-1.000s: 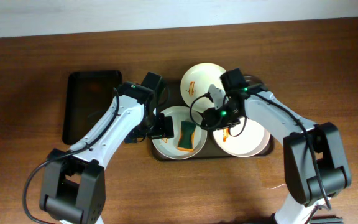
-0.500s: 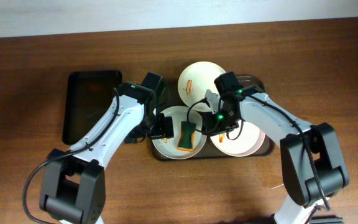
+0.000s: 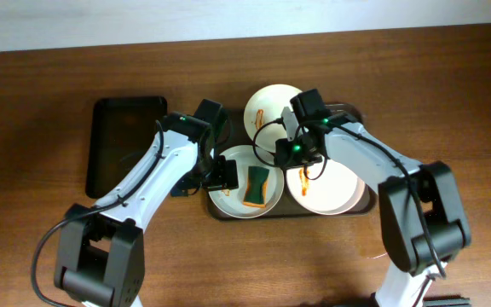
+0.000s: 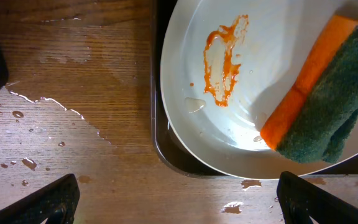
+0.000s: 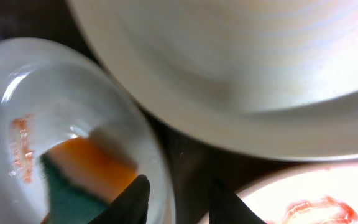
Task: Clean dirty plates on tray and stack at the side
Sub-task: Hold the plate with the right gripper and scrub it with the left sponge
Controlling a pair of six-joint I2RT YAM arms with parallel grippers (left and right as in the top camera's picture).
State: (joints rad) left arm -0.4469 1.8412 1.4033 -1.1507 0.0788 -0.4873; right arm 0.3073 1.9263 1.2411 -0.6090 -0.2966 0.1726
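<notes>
Three white plates lie on the dark tray. The far plate has a thin orange mark. The near left plate holds a green-and-orange sponge and a sauce smear. The near right plate has a smear at its left. My left gripper is open and empty over the wood beside the tray's left rim. My right gripper is open and empty, low over the gap between the three plates. The sponge lies just left of its fingers.
A smaller black tray lies on the table to the left of the plates. Water drops wet the wood beside the dark tray. The left arm stretches from the front edge across the table's left middle.
My right gripper has moved slightly toward the far plate, over the gap between the plates. The left arm has not moved.
</notes>
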